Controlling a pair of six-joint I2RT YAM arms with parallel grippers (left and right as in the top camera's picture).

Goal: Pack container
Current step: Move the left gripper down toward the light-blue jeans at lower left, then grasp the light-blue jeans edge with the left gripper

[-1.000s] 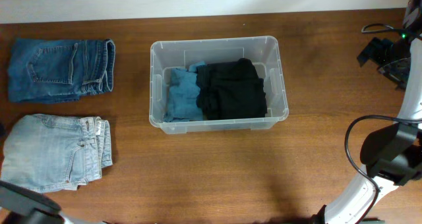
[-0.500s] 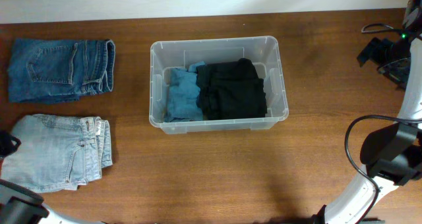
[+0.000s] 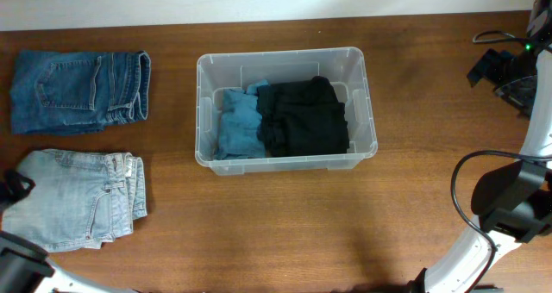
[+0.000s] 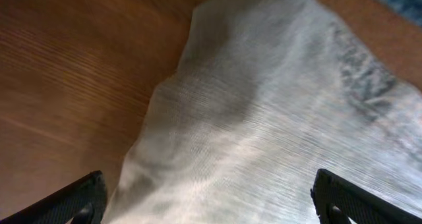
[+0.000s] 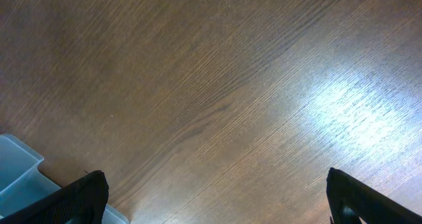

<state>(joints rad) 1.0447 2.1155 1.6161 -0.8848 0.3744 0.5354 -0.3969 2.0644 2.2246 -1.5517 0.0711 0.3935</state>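
As seen from overhead, the container point(image 3: 285, 53) stands near the middle of the table point(image 3: 405, 241), well apart from both arms. A blue garment point(image 3: 237, 125) lies in its left part and a black garment point(image 3: 306, 119) fills the rest, the two touching. Folded dark jeans point(image 3: 79, 91) lie at the far left of the table. Folded light jeans point(image 3: 78, 196) lie just in front of them, with a strip of bare wood between the two. The left gripper point(image 3: 14, 190) shows as a dark shape at the left edge, over the outer end of the light jeans. The right arm point(image 3: 509, 198) curves along the right edge. In the left wrist view, the left gripper's jaws stand wide, one dark fingertip point(image 4: 79, 199) at each lower corner. Pale denim spans the whole gap between them, nothing is gripped, and contact cannot be judged. In the right wrist view, the right gripper point(image 5: 221, 204) is likewise spread wide over bare wood and holds nothing. Only a corner of the container shows, at the lower left beside one fingertip point(image 5: 82, 197).
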